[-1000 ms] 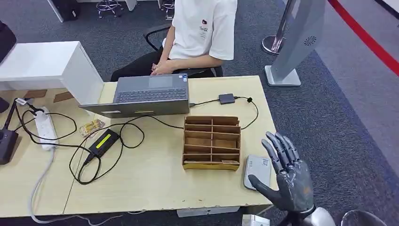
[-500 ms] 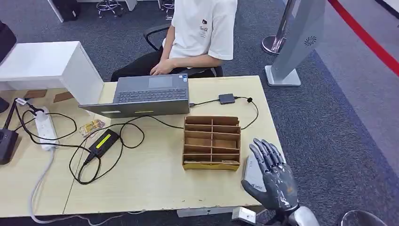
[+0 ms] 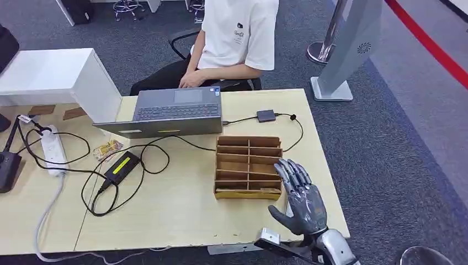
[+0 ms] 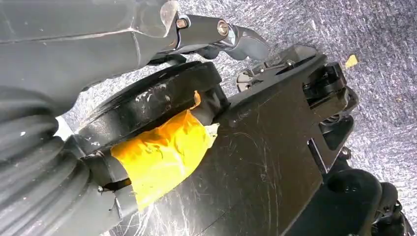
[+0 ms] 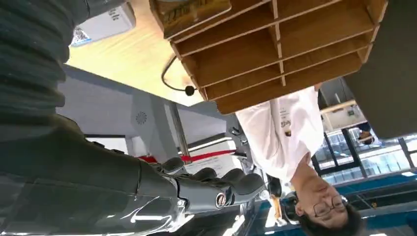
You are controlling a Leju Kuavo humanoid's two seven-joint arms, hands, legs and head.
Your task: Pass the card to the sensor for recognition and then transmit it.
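**Reaching for the card, none in hand yet**
Left hand [image 4: 147, 29] hangs by the floor; I cannot tell how its fingers lie. One laptop [image 3: 174, 110] sits behind and left of the single cardboard organizer [image 3: 248, 165]. What looks like one card [image 3: 243, 194] lies in the organizer's front slot. Just right of the organizer, the right hand [image 3: 301, 197] hovers with fingers spread and empty, above one white sensor [image 5: 101, 22]. Next it likely has to pinch the card.

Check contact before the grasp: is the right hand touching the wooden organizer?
Cannot tell. In the head view the right hand overlaps the wooden organizer corner, fingers spread; no gap or contact shows plainly.
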